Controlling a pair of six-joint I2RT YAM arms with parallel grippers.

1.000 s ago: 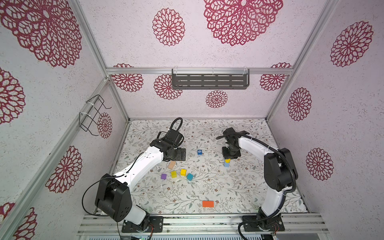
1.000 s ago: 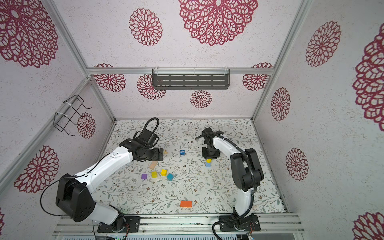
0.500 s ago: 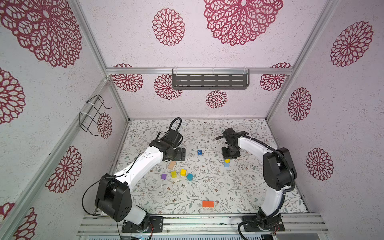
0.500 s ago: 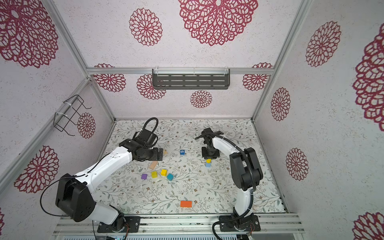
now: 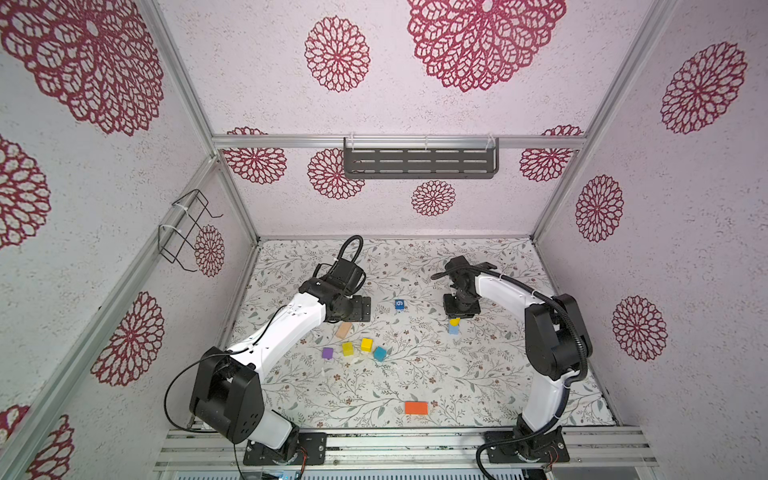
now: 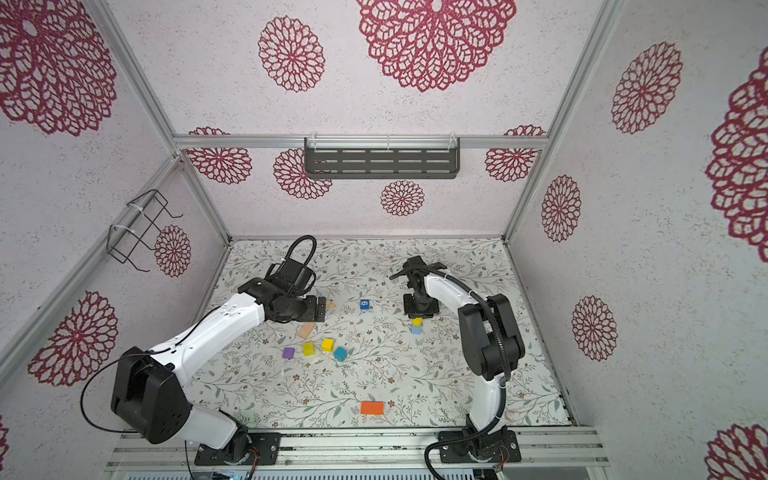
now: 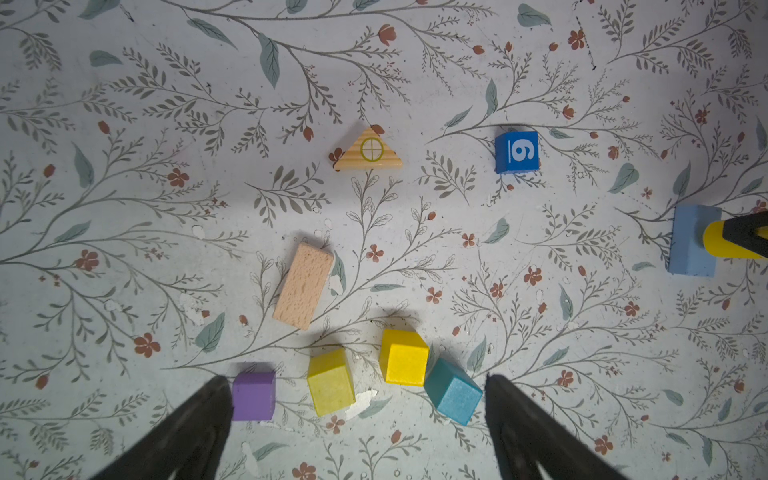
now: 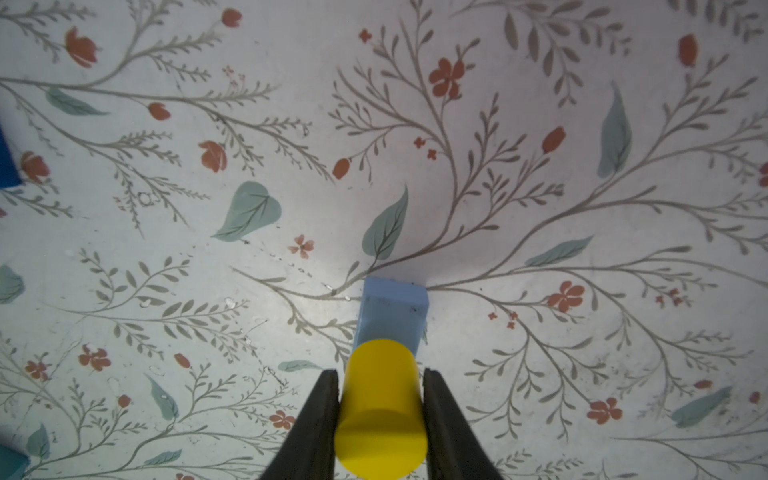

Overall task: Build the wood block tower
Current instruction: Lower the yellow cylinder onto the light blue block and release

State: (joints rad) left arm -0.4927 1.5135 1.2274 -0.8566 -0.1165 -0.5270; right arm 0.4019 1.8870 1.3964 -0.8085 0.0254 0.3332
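The wood block tower is a light blue block (image 8: 392,309) standing right of centre, seen in both top views (image 5: 453,330) (image 6: 416,330). My right gripper (image 8: 380,376) is shut on a yellow cylinder (image 8: 380,411) directly over that block; whether the two touch I cannot tell. My left gripper (image 7: 357,380) hangs open and empty above loose blocks: purple (image 7: 253,395), two yellow (image 7: 330,380) (image 7: 404,357), teal (image 7: 453,390), tan (image 7: 303,286), a triangle (image 7: 368,151) and a blue cube marked "6" (image 7: 516,151).
An orange block (image 5: 416,407) lies alone near the front edge of the floral mat. A grey shelf (image 5: 419,160) hangs on the back wall and a wire rack (image 5: 183,228) on the left wall. Both arm bases stand on the front rail.
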